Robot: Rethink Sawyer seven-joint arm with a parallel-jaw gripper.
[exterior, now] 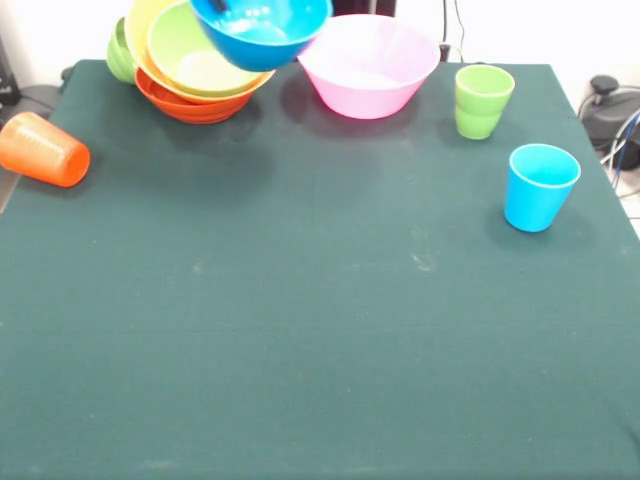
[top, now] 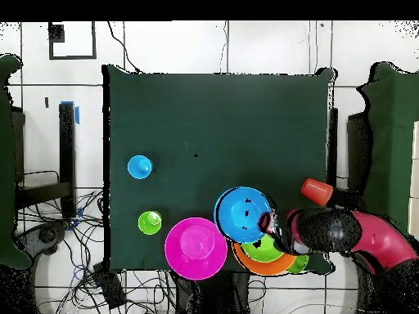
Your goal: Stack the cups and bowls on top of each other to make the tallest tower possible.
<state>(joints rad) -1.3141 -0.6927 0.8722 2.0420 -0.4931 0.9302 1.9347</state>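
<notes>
- Hand (top: 270, 222) grips blue bowl (exterior: 262, 30) by its rim, held tilted in the air.
- Just beside it: nested bowl pile (exterior: 195, 75), likely the drop target.
- Pink bowl (exterior: 368, 65) sits apart.

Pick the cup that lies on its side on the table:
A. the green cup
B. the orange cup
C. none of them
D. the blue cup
B: the orange cup lies tipped over near the table's edge, while the green cup and the blue cup stand upright with their mouths up.
</notes>
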